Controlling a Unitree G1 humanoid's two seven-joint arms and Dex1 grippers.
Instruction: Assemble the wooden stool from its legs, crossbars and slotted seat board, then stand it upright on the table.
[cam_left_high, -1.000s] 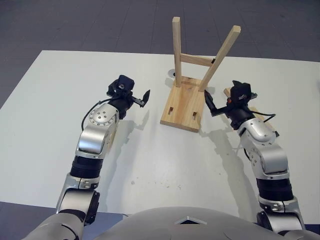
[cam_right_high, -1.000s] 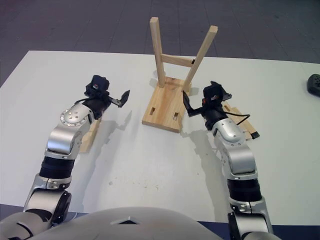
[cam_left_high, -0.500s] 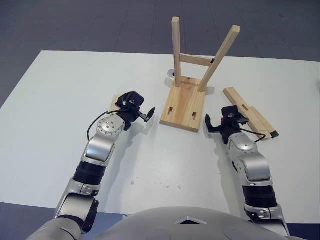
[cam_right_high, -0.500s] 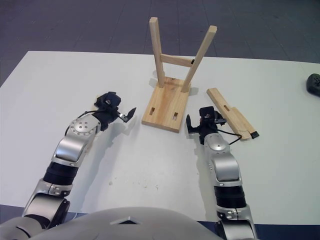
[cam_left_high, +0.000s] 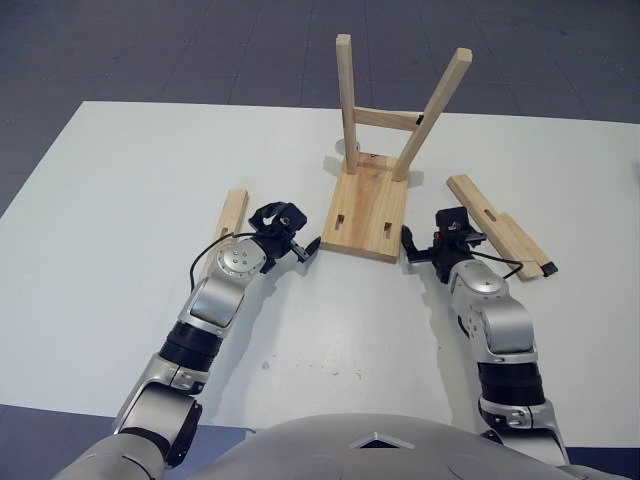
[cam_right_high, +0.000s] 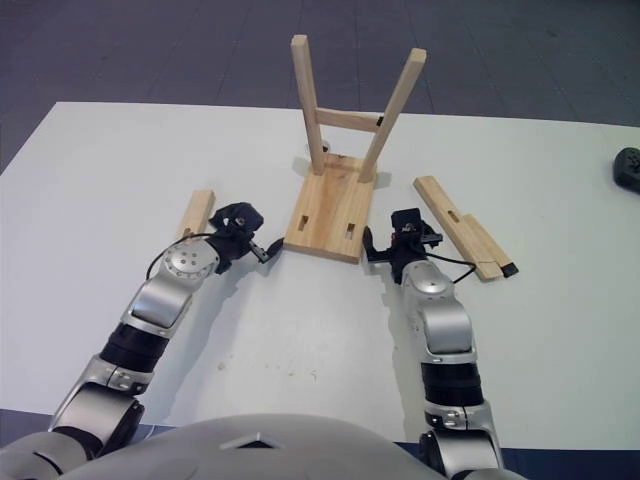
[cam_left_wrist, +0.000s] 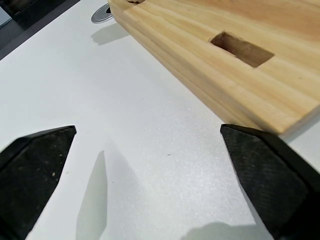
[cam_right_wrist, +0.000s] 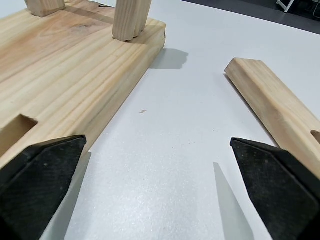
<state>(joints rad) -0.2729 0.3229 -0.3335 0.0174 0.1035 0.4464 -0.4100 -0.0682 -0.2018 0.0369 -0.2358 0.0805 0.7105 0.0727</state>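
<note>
White table, dark floor, pale seat board lay flat, legs up, my left gripper and right gripper gaped wide

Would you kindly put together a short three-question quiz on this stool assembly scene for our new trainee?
1. True or false: four legs stand in the seat board.
2. The left gripper and right gripper are: A shut on wood; B open and empty; C clamped on the board's edge.
3. How many slots at the seat board's near end are empty?
Key: 1 false, only two stand, joined by a crossbar. 2 B. 3 two.
</note>
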